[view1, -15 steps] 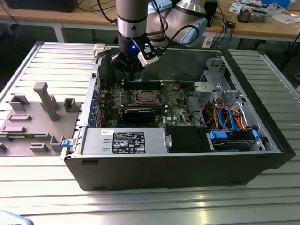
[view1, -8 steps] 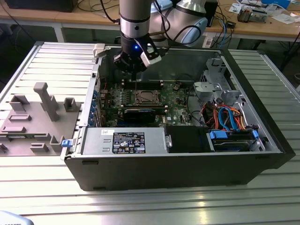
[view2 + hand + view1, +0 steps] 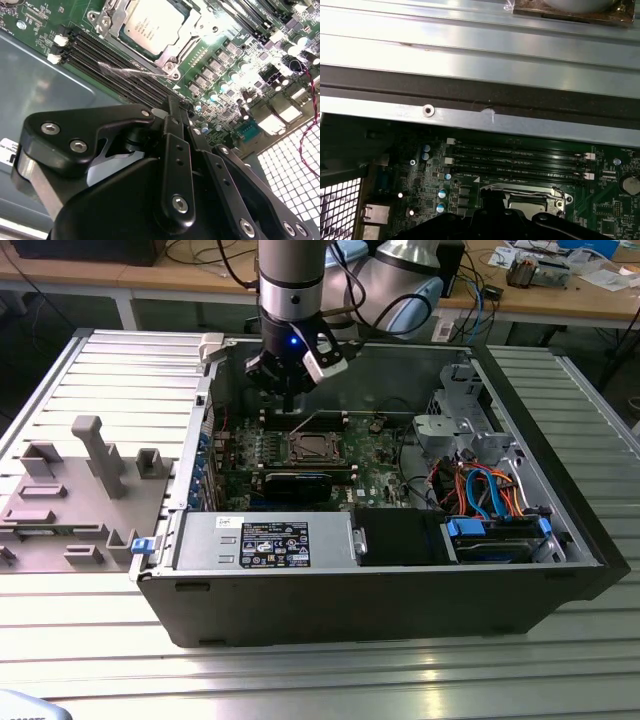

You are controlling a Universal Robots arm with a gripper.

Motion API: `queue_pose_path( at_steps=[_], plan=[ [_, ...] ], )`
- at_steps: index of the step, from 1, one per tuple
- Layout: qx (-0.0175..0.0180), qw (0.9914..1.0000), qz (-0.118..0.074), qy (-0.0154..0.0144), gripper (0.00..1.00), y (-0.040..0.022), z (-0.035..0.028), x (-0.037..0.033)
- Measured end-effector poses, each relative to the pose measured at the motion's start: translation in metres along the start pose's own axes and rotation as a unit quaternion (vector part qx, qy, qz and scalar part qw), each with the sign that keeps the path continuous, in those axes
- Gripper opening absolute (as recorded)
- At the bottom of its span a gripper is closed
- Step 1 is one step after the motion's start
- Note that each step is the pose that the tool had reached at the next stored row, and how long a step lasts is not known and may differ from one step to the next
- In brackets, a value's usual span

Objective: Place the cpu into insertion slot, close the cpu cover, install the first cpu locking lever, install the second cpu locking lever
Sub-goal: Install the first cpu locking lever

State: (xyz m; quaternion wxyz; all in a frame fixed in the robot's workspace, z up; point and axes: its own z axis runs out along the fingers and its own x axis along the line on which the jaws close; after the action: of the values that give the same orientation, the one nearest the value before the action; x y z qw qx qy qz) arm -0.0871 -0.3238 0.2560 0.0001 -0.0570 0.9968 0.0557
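Observation:
In the second wrist view the cpu (image 3: 150, 25) lies flat in the insertion slot (image 3: 167, 62) of the green motherboard (image 3: 225, 65), silver top up. The cpu cover (image 3: 116, 17) lies as a silver frame around it. A thin silvery lever rod (image 3: 130, 72) runs along the socket edge beside the memory slots; I cannot tell whether it is latched. My gripper (image 3: 175, 107) hangs a little above the board beside the socket, shut with nothing held. In the exterior view the gripper (image 3: 290, 405) is over the far side of the socket (image 3: 315, 447). The first wrist view shows the socket (image 3: 530, 200).
The board sits inside an open computer case (image 3: 400, 610). The case's tall wall (image 3: 480, 95) is close behind the gripper. A power supply (image 3: 265, 540) fills the near side, and a drive cage with orange and blue cables (image 3: 480, 490) the exterior view's right. A grey fixture tray (image 3: 80, 490) lies outside.

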Motion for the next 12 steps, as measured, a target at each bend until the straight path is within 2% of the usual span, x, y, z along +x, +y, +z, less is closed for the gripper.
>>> queue_pose_path(
  at_steps=[12],
  plan=[
    [0.0, 1.0, 0.0, 0.0002, 0.11, -0.0004, 0.0, -0.0032]
  ],
)
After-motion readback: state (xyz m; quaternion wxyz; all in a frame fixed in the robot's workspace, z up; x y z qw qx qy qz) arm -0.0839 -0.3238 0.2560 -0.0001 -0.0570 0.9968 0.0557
